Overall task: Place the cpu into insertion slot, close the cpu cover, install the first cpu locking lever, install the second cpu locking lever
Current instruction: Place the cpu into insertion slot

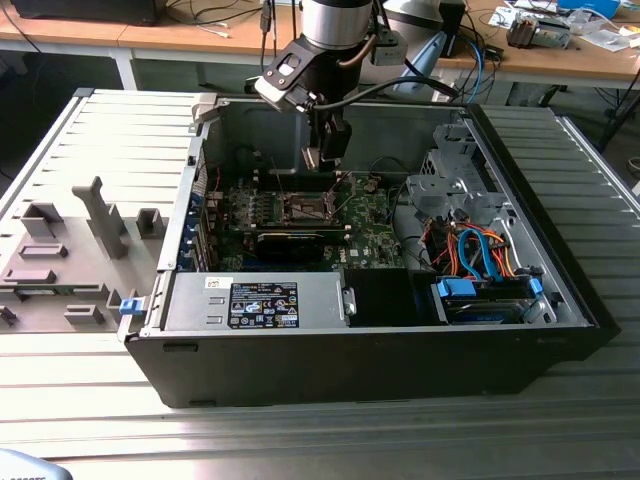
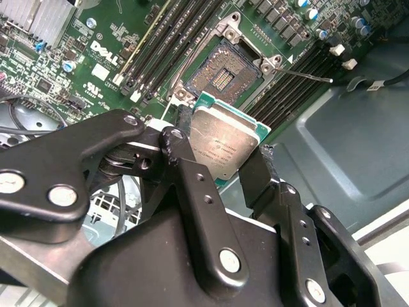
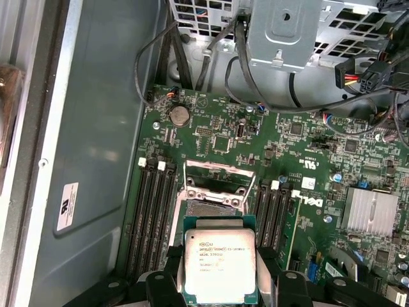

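My gripper [image 2: 223,167] is shut on the cpu [image 2: 223,144], a flat square chip with a pale silver face and green edge, gripped by two opposite edges between black fingers [image 2: 185,160]. The chip hangs a little above the green circuit board, beside the insertion slot [image 2: 220,77], whose dark centre lies bare inside a metal rim. In the first wrist view the cpu [image 3: 219,263] overlaps the near edge of the insertion slot [image 3: 208,208]. The cpu cover [image 3: 216,185] stands raised at the slot's far side. In the exterior view my gripper [image 1: 322,150] hovers inside the open computer case over the insertion slot [image 1: 305,207].
Black memory slots [image 3: 153,217] flank the socket on both sides. A thin wire lever [image 2: 307,75] sticks out beside the socket. A long black card [image 1: 295,240], a drive cage [image 1: 455,185] with coloured cables and the case walls [image 1: 190,200] surround the board.
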{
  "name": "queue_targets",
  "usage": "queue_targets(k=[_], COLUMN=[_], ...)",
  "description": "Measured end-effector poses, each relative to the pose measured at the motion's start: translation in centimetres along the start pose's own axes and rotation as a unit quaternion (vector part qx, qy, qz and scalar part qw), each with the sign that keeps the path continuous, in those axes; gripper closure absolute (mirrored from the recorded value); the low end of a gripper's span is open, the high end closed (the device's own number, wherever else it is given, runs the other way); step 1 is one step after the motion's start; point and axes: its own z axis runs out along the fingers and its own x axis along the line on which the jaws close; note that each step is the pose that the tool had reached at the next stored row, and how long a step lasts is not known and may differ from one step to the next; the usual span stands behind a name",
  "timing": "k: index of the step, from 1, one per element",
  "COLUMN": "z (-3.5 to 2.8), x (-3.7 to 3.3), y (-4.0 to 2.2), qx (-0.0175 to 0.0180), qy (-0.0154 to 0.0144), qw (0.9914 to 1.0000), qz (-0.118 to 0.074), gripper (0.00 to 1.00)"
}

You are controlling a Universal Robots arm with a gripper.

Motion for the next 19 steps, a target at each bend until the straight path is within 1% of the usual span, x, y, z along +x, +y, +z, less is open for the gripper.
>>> queue_targets(k=[19], z=[0.0], x=[0.0], y=[0.0], qx=[-0.0005], qy=[-0.0001], qw=[0.99994], qz=[0.011], gripper=[0.46])
